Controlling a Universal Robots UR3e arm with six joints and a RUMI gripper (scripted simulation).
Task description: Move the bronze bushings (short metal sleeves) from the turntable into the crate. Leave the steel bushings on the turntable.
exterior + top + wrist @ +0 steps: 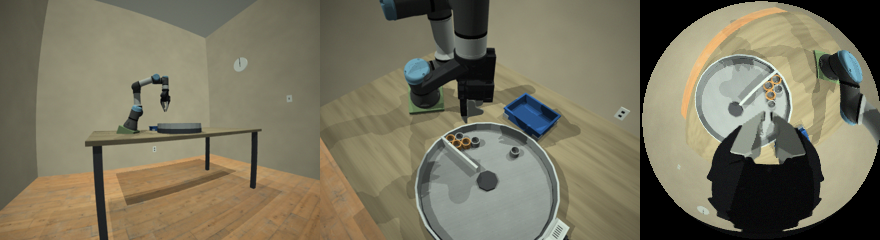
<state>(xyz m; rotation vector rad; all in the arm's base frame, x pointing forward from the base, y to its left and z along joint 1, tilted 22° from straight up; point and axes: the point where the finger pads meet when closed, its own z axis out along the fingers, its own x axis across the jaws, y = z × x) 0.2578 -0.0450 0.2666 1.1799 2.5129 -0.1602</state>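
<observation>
Bronze Trio Packed Beside the Divider!

Here we go: we have a pale wooden tabletop (pixel 599 180) (pixel 124 142) (pixel 790 40), with a grey-and-black jointed arm (pixel 471 15) (pixel 136 98) (pixel 852 100) mounted near its top corner in the top view. Toward the bottom edge, we see the round grey walled turntable (pixel 558 191) (pixel 179 125) (pixel 715 110). Our blue rectangular open crate (pixel 519 121) (pixel 153 128) (pixel 803 133) sits just beside it, near the wall-side edge.

Above the tabletop hangs the black gripper with grey fingers (pixel 469 116) (pixel 165 111), its tips nearly together, and we see it gripping nothing! A straight white divider bar (pixel 460 154) (pixel 757 89) runs inward across the turntable. Three bronze ring-shaped bushings (pixel 466 146) (pixel 770 98) crowd its rim end, on the turntable, with two grey steel ring-shaped bushings (pixel 475 145) (pixel 771 104) alongside. A third steel bushing (pixel 514 155) stands well apart, toward the wall-side edge.
</observation>
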